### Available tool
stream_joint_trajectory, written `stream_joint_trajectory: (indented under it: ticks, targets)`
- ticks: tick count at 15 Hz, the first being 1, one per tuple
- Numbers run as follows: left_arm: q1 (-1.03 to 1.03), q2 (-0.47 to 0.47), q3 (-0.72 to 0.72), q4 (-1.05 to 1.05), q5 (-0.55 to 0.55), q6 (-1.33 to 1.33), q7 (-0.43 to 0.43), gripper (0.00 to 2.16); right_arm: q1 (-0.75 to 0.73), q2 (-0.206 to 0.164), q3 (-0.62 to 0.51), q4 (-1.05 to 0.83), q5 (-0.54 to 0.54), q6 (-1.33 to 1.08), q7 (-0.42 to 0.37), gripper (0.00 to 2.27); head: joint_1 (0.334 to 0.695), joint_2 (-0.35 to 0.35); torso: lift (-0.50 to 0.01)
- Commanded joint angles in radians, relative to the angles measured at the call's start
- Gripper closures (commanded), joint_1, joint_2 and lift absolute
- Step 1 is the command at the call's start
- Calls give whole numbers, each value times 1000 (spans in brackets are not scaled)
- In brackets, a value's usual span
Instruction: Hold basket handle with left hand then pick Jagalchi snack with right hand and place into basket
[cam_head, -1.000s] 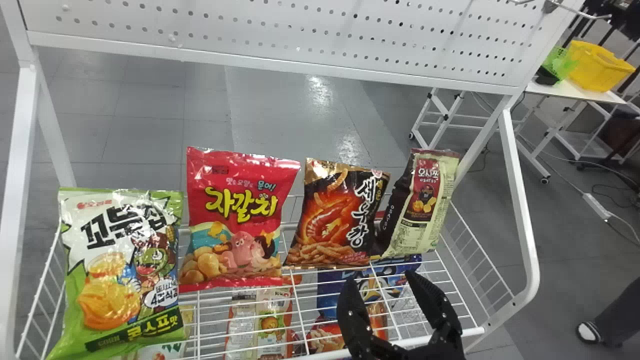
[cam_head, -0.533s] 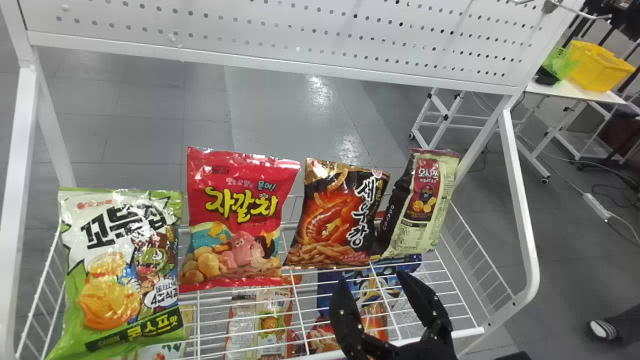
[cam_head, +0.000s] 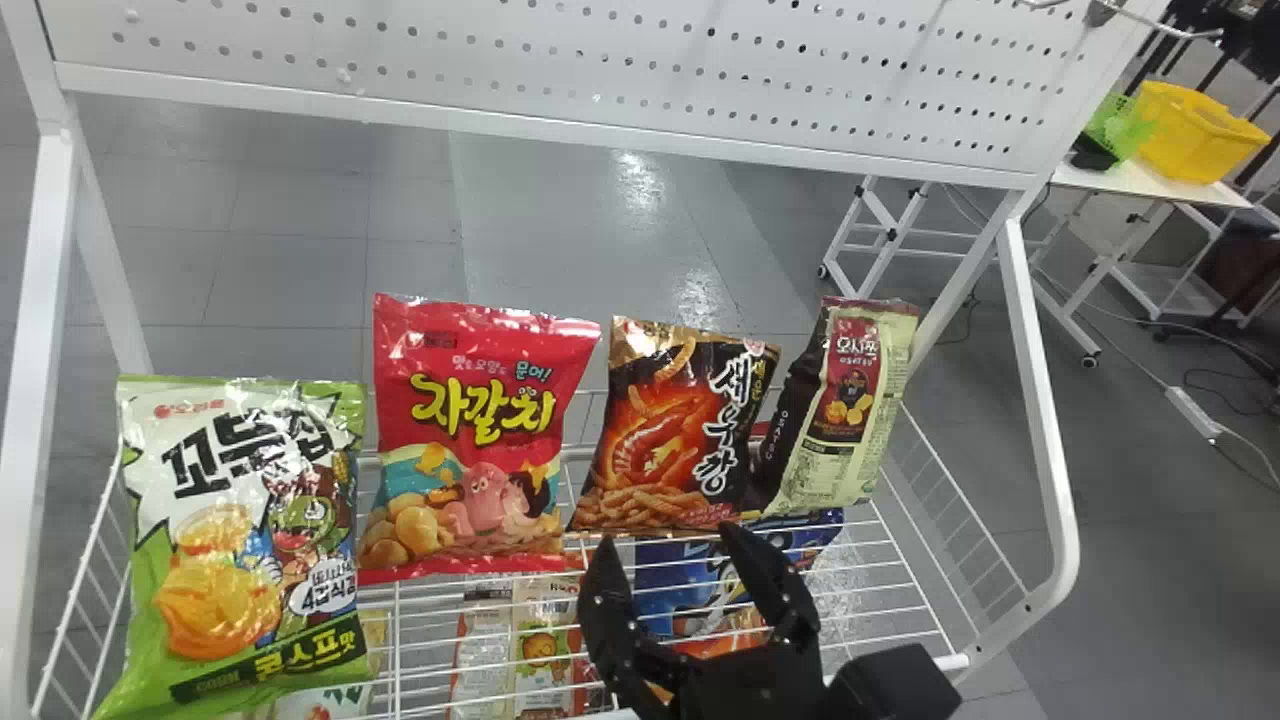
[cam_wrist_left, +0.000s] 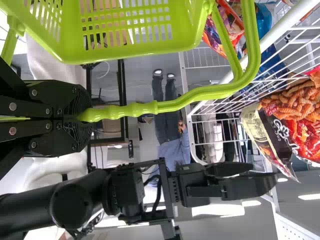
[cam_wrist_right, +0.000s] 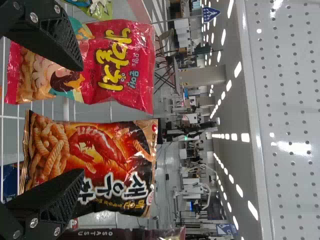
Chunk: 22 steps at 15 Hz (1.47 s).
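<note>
My right gripper (cam_head: 665, 545) stands open in the head view, just in front of the black shrimp snack bag and to the right of the red Jagalchi snack (cam_head: 480, 430). In the right wrist view the right gripper (cam_wrist_right: 80, 120) has its fingers apart, one overlapping the Jagalchi snack (cam_wrist_right: 120, 65), the other over the black bag; nothing is held. In the left wrist view my left gripper (cam_wrist_left: 82, 117) is shut on the handle (cam_wrist_left: 175, 104) of the green basket (cam_wrist_left: 125, 47).
The black shrimp bag (cam_head: 675, 430) stands right of the Jagalchi snack, a green-white bag (cam_head: 240, 540) to its left, and a dark-and-cream bag (cam_head: 845, 400) farther right. More bags lie under the wire shelf (cam_head: 900, 570). A white pegboard (cam_head: 560, 70) rises behind.
In the head view the right gripper has moved left and slightly farther forward, with its fingers still apart. The snack bags on the shelf have not moved.
</note>
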Motion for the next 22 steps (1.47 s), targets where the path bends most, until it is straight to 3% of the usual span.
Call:
stream_joint_trajectory:
  ticks: [1, 3, 5, 8, 22]
  targets:
    - [-8, 5, -3, 0, -2, 1, -2, 1396, -59, 5, 61, 5, 42, 47, -33, 83, 695, -350, -10]
    - [-8, 8, -4, -1, -2, 4, -7, 1396, -127, 6, 107, 23, 71, 114, -65, 83, 695, -350, -10]
    - [-23, 20, -18, -1, -3, 26, -2, 1396, -185, 20, 132, 43, 96, 175, -88, 83, 695, -290, -10]
    - [-33, 31, -32, 2, -5, 35, 4, 1396, -254, 51, 152, 88, 110, 228, -97, 83, 695, -254, -10]
    - [-31, 35, -46, 11, -14, 35, 15, 1396, -509, 103, 248, 307, 106, 298, -103, 83, 695, -116, -10]
